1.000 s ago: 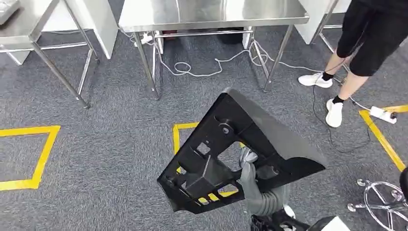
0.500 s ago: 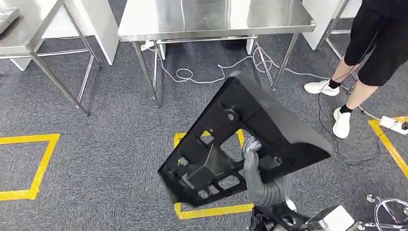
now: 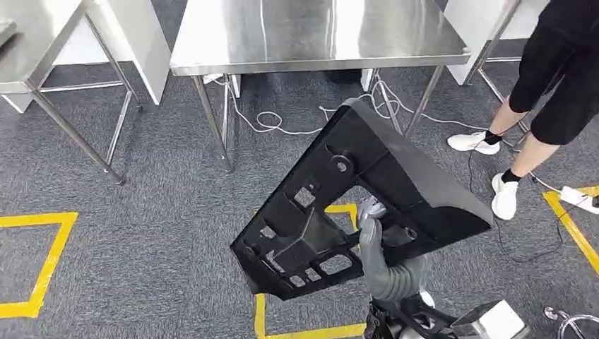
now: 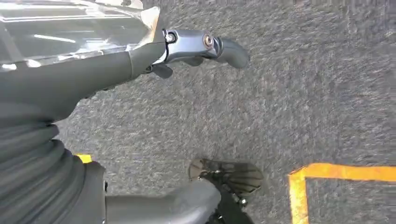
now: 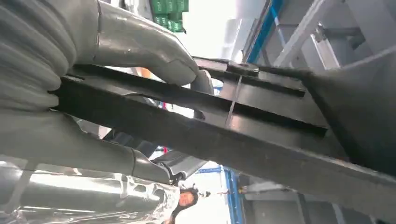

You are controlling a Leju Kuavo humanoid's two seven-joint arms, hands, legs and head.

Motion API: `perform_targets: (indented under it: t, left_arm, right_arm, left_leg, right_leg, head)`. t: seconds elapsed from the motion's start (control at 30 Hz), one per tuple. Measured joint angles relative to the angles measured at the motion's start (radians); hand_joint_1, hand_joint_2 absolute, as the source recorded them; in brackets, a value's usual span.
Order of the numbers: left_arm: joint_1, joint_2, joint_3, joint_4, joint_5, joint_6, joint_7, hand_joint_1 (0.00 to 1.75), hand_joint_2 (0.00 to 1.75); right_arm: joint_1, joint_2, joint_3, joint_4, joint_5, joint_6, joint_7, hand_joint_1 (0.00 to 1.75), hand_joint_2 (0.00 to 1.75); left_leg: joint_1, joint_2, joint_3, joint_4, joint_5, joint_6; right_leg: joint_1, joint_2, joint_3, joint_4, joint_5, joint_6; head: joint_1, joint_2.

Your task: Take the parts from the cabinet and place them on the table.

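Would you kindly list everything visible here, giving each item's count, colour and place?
Part: one, black plastic, held up over the carpet.
Steel tables: three, silver, ahead, far left and far right.
Floor tape: yellow outlines, on grey carpet.
Cables: white, under the middle table.
Power strip: one, white, by the right-hand tape.
Person: one, black clothes, white shoes, standing at right.
Right hand: grey, grips the part through an opening.
Left hand: grey, holding nothing, hangs above the carpet.

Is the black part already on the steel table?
No, the right hand holds the black part up over the carpet, short of the steel table.
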Motion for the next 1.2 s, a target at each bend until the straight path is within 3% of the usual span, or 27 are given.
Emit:
perform_targets:
  t: [0.03, 0.07, 0.13, 0.17, 0.2, 0.23, 0.3, 0.33, 0.37, 0.4, 0.43, 0.53, 0.57, 0.63, 0.7, 0.73, 0.77, 0.8, 0.83, 0.87, 0.9, 0.97, 1.03, 1.07, 1.13, 1.17, 1.2]
  left_arm:
    - [0.0, 0.0, 0.0, 0.0, 0.0, 0.0, 0.0, 0.0, 1.75]
    - [-0.001, 0.0, 0.0, 0.0, 0.0, 0.0, 0.0, 0.0, 1.75]
    - [0.0, 0.001, 0.0, 0.0, 0.0, 0.0, 0.0, 0.0, 1.75]
    - [0.0, 0.001, 0.0, 0.0, 0.0, 0.0, 0.001, 0.0, 1.75]
    - [0.0, 0.001, 0.0, 0.0, 0.0, 0.0, 0.003, 0.0, 1.75]
    - [0.0, 0.001, 0.0, 0.0, 0.0, 0.0, 0.005, 0.0, 1.75]
    - [0.001, 0.0, 0.0, 0.0, 0.002, 0.0, 0.006, 0.0, 1.75]
    - [0.001, 0.0, 0.0, 0.0, 0.004, 0.0, 0.007, 0.0, 1.75]
    - [0.001, 0.0, 0.0, 0.0, 0.006, 0.0, 0.008, 0.0, 1.75]
    - [0.0, 0.0, 0.0, 0.0, 0.009, 0.0, 0.007, 0.0, 1.75]
    - [0.0, 0.0, 0.0, 0.0, 0.01, 0.0, 0.006, 0.0, 1.75]
    - [-0.003, -0.002, -0.001, 0.001, -0.001, -0.005, -0.011, 0.0, 1.75]
    - [-0.003, -0.003, -0.002, 0.001, -0.003, -0.007, -0.013, 0.0, 1.75]
    - [0.0, -0.003, -0.003, 0.001, -0.006, -0.007, -0.013, 0.0, 1.75]
    - [0.001, -0.003, -0.004, 0.001, -0.011, -0.007, -0.013, 0.0, 1.75]
    - [0.001, -0.002, -0.005, 0.001, -0.012, -0.006, -0.013, 0.0, 1.75]
    - [0.001, -0.001, -0.005, 0.001, -0.013, -0.006, -0.013, 0.0, 1.75]
    - [0.004, 0.0, -0.005, 0.001, -0.014, -0.006, -0.013, 0.0, 1.75]
    - [0.005, 0.0, -0.005, 0.002, -0.014, -0.006, -0.013, 0.0, 1.75]
    - [0.004, 0.0, -0.005, 0.003, -0.015, -0.005, -0.013, 0.0, 1.75]
    - [0.004, 0.0, -0.005, 0.004, -0.016, -0.005, -0.011, 0.0, 1.75]
    - [0.005, 0.002, -0.005, 0.004, -0.015, -0.002, -0.01, 0.0, 1.75]
    - [0.004, 0.0, -0.006, 0.005, -0.015, -0.002, -0.01, 0.0, 1.75]
    - [0.003, 0.0, -0.006, 0.005, -0.015, -0.001, -0.01, 0.0, 1.75]
    - [0.003, 0.001, -0.006, 0.005, -0.015, -0.001, -0.009, 0.0, 1.75]
    - [0.003, 0.001, -0.006, 0.005, -0.015, 0.0, -0.009, 0.0, 1.75]
    - [0.003, 0.001, -0.006, 0.005, -0.015, 0.0, -0.009, 0.0, 1.75]
  right_arm:
    - [-0.003, 0.0, -0.001, -0.001, 0.0, 0.0, 0.0, 1.75, 1.75]
    - [-0.004, 0.0, -0.001, -0.001, 0.0, 0.0, 0.0, 1.75, 1.75]
    - [-0.001, 0.0, -0.003, -0.001, 0.001, -0.004, 0.002, 1.75, 1.75]
    - [0.0, 0.0, -0.004, -0.001, 0.003, -0.005, 0.003, 1.75, 1.75]
    - [-0.001, 0.0, -0.005, -0.001, 0.004, -0.006, 0.005, 1.75, 1.75]
    - [-0.002, 0.0, -0.005, -0.001, 0.005, -0.006, 0.009, 1.75, 1.75]
    - [-0.002, 0.0, -0.005, 0.0, 0.006, -0.006, 0.018, 1.75, 1.75]
    - [0.0, 0.0, -0.005, 0.002, 0.005, -0.006, 0.021, 1.75, 1.75]
    - [-0.004, 0.0, -0.004, 0.004, 0.002, -0.005, 0.025, 1.75, 1.75]
    - [-0.001, 0.001, -0.004, 0.005, 0.001, -0.002, 0.024, 1.75, 1.75]
    - [-0.002, 0.0, -0.005, 0.006, -0.001, -0.002, 0.022, 1.75, 1.75]
    - [-0.004, 0.002, -0.005, 0.01, -0.006, -0.011, 0.011, 1.75, 1.75]
    - [-0.007, 0.002, -0.005, 0.012, -0.007, -0.014, 0.007, 1.75, 1.75]
    - [-0.007, 0.002, -0.006, 0.019, -0.008, -0.022, 0.004, 1.75, 1.75]
    - [-0.006, 0.002, -0.006, 0.027, -0.011, -0.03, 0.001, 1.75, 1.75]
    - [-0.006, 0.001, -0.006, 0.03, -0.012, -0.033, 0.0, 1.75, 1.75]
    - [-0.007, 0.001, -0.006, 0.032, -0.015, -0.04, -0.001, 1.75, 1.75]
    - [-0.007, 0.001, -0.006, 0.034, -0.016, -0.042, -0.002, 1.75, 1.75]
    - [-0.007, 0.001, -0.007, 0.037, -0.018, -0.042, -0.003, 1.75, 1.75]
    - [-0.01, 0.001, -0.007, 0.039, -0.018, -0.042, -0.003, 1.75, 1.75]
    - [-0.013, 0.002, -0.007, 0.04, -0.019, -0.042, -0.005, 1.75, 1.75]
    - [-0.014, 0.002, -0.008, 0.041, -0.019, -0.042, -0.003, 1.75, 1.75]
    - [-0.02, 0.002, -0.007, 0.043, -0.02, -0.041, -0.002, 1.75, 1.75]
    - [-0.025, 0.002, -0.007, 0.044, -0.02, -0.041, -0.003, 1.75, 1.75]
    - [-0.028, 0.0, -0.007, 0.049, -0.022, -0.04, -0.002, 1.75, 1.75]
    - [-0.028, -0.001, -0.007, 0.053, -0.024, -0.041, -0.002, 1.75, 1.75]
    - [-0.028, -0.001, -0.007, 0.056, -0.026, -0.041, -0.001, 1.75, 1.75]
  left_leg:
    - [-0.001, -0.001, 0.01, -0.003, -0.006, 0.007]
    - [-0.001, -0.002, 0.015, -0.003, -0.014, 0.014]
    - [-0.003, -0.004, 0.03, -0.003, -0.034, 0.018]
    - [-0.004, -0.008, 0.04, -0.003, -0.044, 0.018]
    - [-0.006, -0.01, 0.054, -0.003, -0.055, 0.018]
    - [-0.007, -0.013, 0.069, -0.003, -0.066, 0.016]
    - [-0.009, -0.015, 0.089, -0.005, -0.091, 0.012]
    - [-0.012, -0.015, 0.104, 0.0, -0.102, 0.009]
    - [-0.014, -0.018, 0.106, -0.003, -0.111, 0.002]
    - [-0.012, -0.015, 0.107, -0.003, -0.119, -0.007]
    - [-0.011, -0.013, 0.117, 0.006, -0.119, -0.011]
    - [-0.004, -0.006, 0.108, 0.054, -0.135, -0.025]
    - [0.002, -0.003, 0.076, 0.109, -0.151, -0.032]
    - [0.01, 0.0, -0.016, 0.223, -0.192, -0.044]
    - [0.015, 0.0, -0.064, 0.227, -0.199, -0.051]
    - [0.018, 0.002, -0.064, 0.181, -0.17, -0.053]
    - [0.02, 0.005, -0.051, 0.109, -0.117, -0.055]
    - [0.021, 0.01, -0.033, 0.059, -0.024, -0.055]
    - [0.016, 0.013, -0.043, 0.082, -0.006, -0.049]
    - [0.004, 0.017, -0.056, 0.065, -0.028, -0.045]
    - [-0.002, 0.017, -0.04, 0.053, -0.014, -0.025]
    - [-0.006, 0.017, -0.024, 0.031, -0.023, -0.008]
    - [-0.004, 0.009, 0.017, -0.004, -0.023, 0.008]
    - [-0.004, 0.008, 0.03, -0.012, -0.029, 0.016]
    - [-0.004, 0.004, 0.05, -0.015, -0.047, 0.022]
    - [-0.004, 0.002, 0.063, -0.015, -0.058, 0.022]
    - [-0.005, -0.002, 0.078, -0.015, -0.07, 0.021]
  right_leg:
    - [0.001, 0.0, -0.029, 0.056, -0.002, -0.003]
    - [0.001, 0.0, -0.08, 0.126, -0.015, -0.007]
    - [0.001, 0.0, -0.171, 0.218, -0.077, -0.019]
    - [0.001, 0.0, -0.2, 0.228, -0.096, -0.014]
    - [0.001, 0.0, -0.211, 0.203, -0.091, -0.011]
    - [0.001, 0.0, -0.206, 0.152, -0.064, -0.002]
    - [0.001, -0.001, -0.18, 0.004, 0.063, 0.023]
    - [0.001, -0.003, -0.183, -0.014, 0.12, 0.022]
    - [0.006, -0.007, -0.179, -0.022, 0.097, -0.002]
    - [0.009, -0.004, -0.165, -0.022, 0.108, -0.012]
    - [0.005, -0.003, -0.177, -0.028, 0.099, -0.026]
    - [-0.005, -0.001, -0.12, -0.034, 0.08, -0.049]
    - [-0.005, -0.001, -0.108, -0.034, 0.07, -0.055]
    - [-0.004, 0.0, -0.086, -0.034, 0.047, -0.054]
    - [-0.006, 0.003, -0.056, -0.034, 0.024, -0.051]
    - [-0.007, 0.004, -0.036, -0.034, 0.009, -0.048]
    - [-0.009, 0.004, -0.014, -0.034, -0.007, -0.043]
    - [-0.01, 0.002, -0.003, -0.037, -0.024, -0.038]
    - [-0.008, 0.002, 0.012, -0.048, -0.032, -0.031]
    - [-0.008, 0.002, 0.024, -0.051, -0.033, -0.027]
    - [-0.003, 0.002, 0.016, -0.056, -0.037, -0.019]
    - [0.001, 0.001, 0.04, -0.06, -0.023, 0.002]
    - [-0.003, -0.001, -0.011, 0.025, 0.001, 0.017]
    - [-0.003, -0.001, -0.062, 0.101, 0.002, 0.012]
    - [-0.003, -0.001, -0.169, 0.218, -0.048, -0.006]
    - [-0.003, -0.001, -0.206, 0.238, -0.073, -0.009]
    - [-0.003, -0.001, -0.227, 0.231, -0.08, -0.001]
  head:
    - [-0.001, 0.0]
    - [0.003, 0.0]
    - [0.003, 0.0]
    - [0.003, 0.0]
    - [0.002, 0.0]
    - [0.003, 0.0]
    - [0.004, 0.0]
    - [0.003, 0.0]
    - [0.004, 0.0]
    - [0.001, 0.0]
    - [0.003, 0.0]
    - [0.002, 0.0]
    - [-0.002, 0.0]
    - [-0.002, 0.0]
    - [-0.002, 0.0]
    - [-0.002, 0.0]
    - [-0.001, 0.0]
    - [-0.002, 0.0]
    - [0.002, 0.0]
    - [-0.004, 0.0]
    - [-0.004, 0.0]
    - [-0.006, 0.0]
    - [-0.004, 0.0]
    - [-0.003, 0.0]
    - [0.001, 0.0]
    - [0.001, 0.0]
    - [0.001, 0.0]
